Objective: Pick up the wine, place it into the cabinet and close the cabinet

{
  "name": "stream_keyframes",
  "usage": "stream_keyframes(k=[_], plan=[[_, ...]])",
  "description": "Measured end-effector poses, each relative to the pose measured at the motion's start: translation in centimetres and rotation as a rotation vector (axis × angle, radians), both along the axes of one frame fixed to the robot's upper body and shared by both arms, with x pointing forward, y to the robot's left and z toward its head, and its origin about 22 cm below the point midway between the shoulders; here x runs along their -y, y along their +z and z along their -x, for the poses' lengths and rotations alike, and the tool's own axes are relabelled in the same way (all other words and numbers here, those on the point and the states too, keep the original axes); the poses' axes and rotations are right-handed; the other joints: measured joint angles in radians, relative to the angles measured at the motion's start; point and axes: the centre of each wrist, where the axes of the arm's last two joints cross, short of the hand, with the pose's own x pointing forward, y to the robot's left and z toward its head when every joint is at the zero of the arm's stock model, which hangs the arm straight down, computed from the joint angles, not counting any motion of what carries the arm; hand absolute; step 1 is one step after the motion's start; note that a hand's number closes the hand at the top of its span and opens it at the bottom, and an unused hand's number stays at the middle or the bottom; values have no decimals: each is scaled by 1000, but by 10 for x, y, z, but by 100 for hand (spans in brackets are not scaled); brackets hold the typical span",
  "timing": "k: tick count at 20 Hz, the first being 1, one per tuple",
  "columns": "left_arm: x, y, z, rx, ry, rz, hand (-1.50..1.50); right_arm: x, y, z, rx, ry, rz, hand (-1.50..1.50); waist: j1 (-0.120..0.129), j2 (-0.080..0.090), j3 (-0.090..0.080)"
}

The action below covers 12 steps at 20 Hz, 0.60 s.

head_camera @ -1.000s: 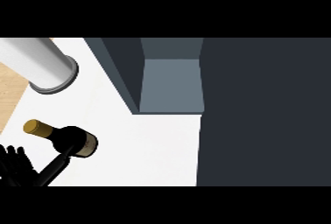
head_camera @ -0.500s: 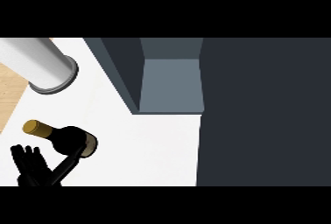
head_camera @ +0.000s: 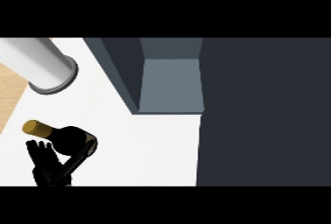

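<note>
No legible txt, labels or nos. anywhere.

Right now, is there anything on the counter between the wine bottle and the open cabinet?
No. In the head view, only bare white counter lies between the wine bottle and the open cabinet. The grey cylinder stands off that stretch.

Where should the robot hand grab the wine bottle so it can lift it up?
Probably round the wide dark body of the wine bottle, not the thin neck with the tan cap. The bottle stands on the white counter, so its sides are free. The left hand is already on its near-left side with fingers and thumb spread near the body, so closing from there seems simplest.
</note>
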Motion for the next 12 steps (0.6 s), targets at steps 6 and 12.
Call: stream_keyframes(k=[6, 12], plan=[[-10, -16, 1, 22, 11, 21, -150, 0, -4, 3, 6, 2, 7, -150, 0, 0, 0], [-14, -32, 0, 100, 0, 69, -150, -6, 4, -1, 10, -3, 9, -150, 0, 0, 0]])
